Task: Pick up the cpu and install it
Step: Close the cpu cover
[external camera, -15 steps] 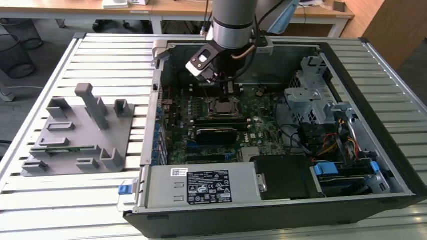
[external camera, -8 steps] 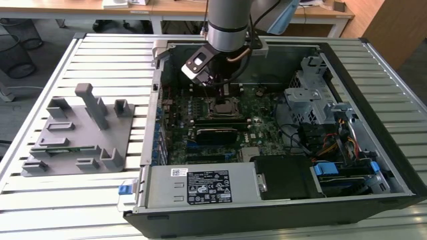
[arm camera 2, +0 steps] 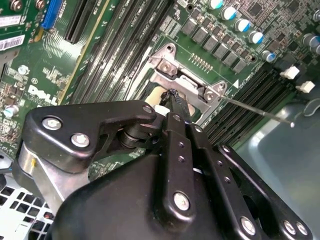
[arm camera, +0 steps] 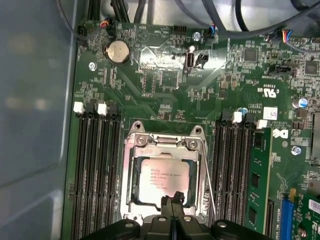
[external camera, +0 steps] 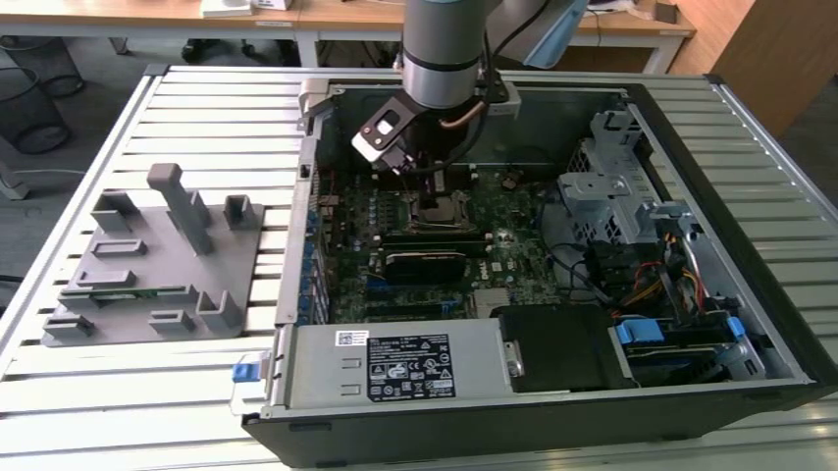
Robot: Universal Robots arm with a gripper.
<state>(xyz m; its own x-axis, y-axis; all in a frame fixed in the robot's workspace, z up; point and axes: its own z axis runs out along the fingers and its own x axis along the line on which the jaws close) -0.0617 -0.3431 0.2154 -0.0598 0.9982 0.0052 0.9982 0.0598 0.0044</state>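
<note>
Near edge of cpu [arm camera: 162, 179] — behind end effector [arm camera: 172, 201]

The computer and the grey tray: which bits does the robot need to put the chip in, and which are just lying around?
For the job:
- chip, lying inside the metal frame
- gripper, at the chip's edge
- thin lever beside the frame

Just lying about:
- round battery
- memory slots
- grey tray outside the case, with a green memory stick on it
</note>
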